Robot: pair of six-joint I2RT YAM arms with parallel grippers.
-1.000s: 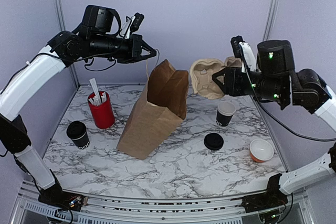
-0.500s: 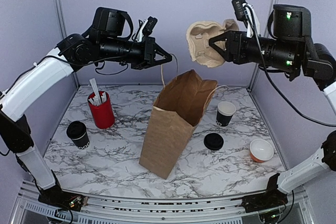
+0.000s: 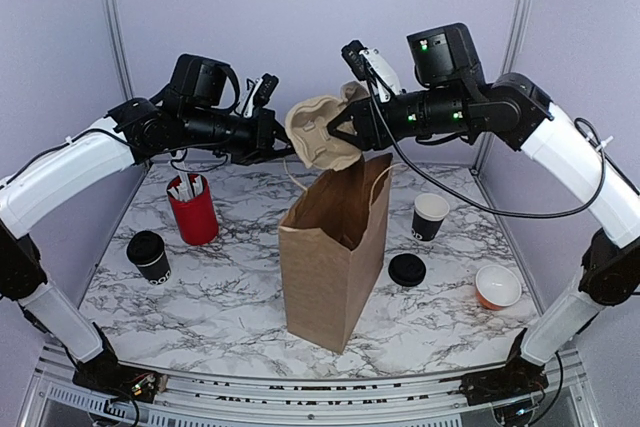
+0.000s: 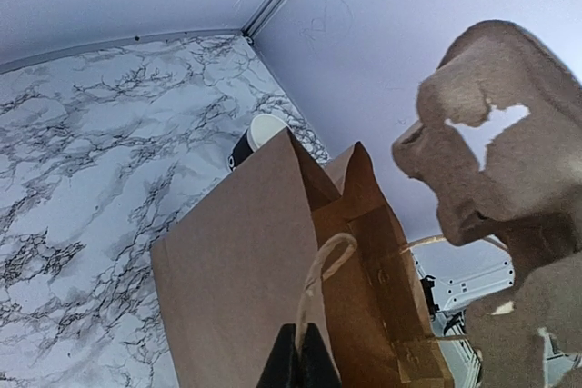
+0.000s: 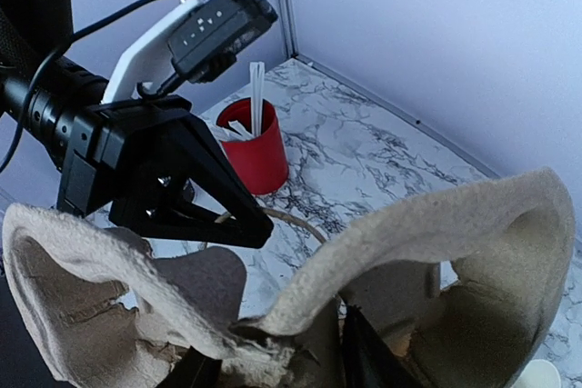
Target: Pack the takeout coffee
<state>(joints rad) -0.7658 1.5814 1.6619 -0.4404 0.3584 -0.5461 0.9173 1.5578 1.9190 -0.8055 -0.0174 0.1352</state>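
Note:
The takeout coffee (image 3: 150,255), a black lidded cup, stands at the table's left, far from both grippers. A brown paper bag (image 3: 335,247) stands upright in the middle with its mouth open. My left gripper (image 3: 283,152) is shut on the bag's string handle (image 4: 318,270) and holds it up; the gripper also shows in the left wrist view (image 4: 298,356). My right gripper (image 3: 345,132) is shut on a pulp cup carrier (image 3: 320,132) and holds it just above the bag's mouth. The carrier fills the right wrist view (image 5: 409,243) around the gripper (image 5: 282,361) and also shows in the left wrist view (image 4: 509,179).
A red cup with stirrers (image 3: 192,209) stands back left. An open black cup with a white rim (image 3: 431,215) stands right of the bag, a loose black lid (image 3: 407,269) in front of it, and an orange bowl (image 3: 497,286) further right.
The bag has gone from leaning to upright as the left gripper lowered its handle. The right arm swung left with the carrier, from the back right to above the bag's mouth.

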